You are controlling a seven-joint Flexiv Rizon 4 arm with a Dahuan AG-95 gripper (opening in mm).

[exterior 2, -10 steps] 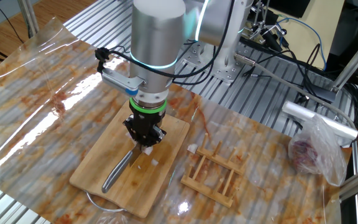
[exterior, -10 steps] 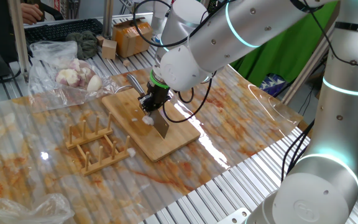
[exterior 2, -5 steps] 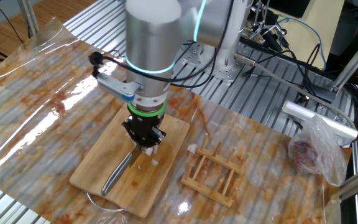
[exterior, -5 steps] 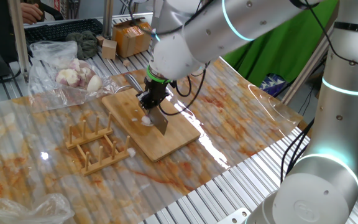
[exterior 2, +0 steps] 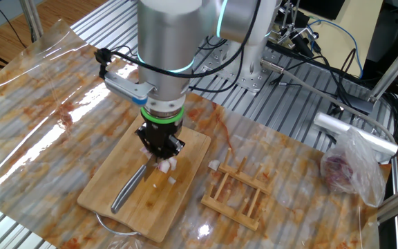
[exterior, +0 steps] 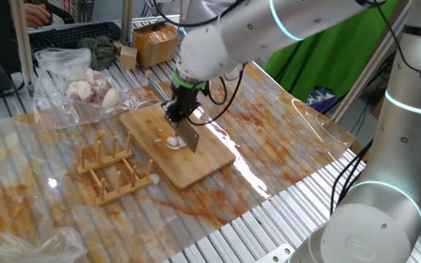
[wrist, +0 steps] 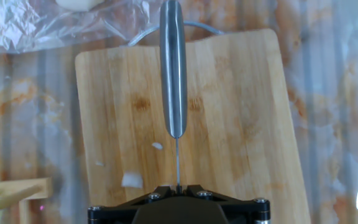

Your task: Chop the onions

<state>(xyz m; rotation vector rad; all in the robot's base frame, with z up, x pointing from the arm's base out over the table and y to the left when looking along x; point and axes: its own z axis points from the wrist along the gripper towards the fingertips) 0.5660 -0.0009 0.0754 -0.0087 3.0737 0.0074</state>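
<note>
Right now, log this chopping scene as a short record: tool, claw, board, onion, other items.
tool: knife, blade edge-on in the hand view, steel handle pointing away from the claw
claw: claw shut on the knife, above the board
board: bamboo cutting board on the plastic-covered table
onion: small onion pieces left of the blade; a larger piece beside it
other items: wooden rack; bag of peeled bulbs

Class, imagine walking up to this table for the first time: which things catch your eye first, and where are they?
The silver robot arm dominates, its gripper shut on a knife above the bamboo board. Small pale onions lie on the board beside the blade. A wooden rack stands next to the board.
</note>
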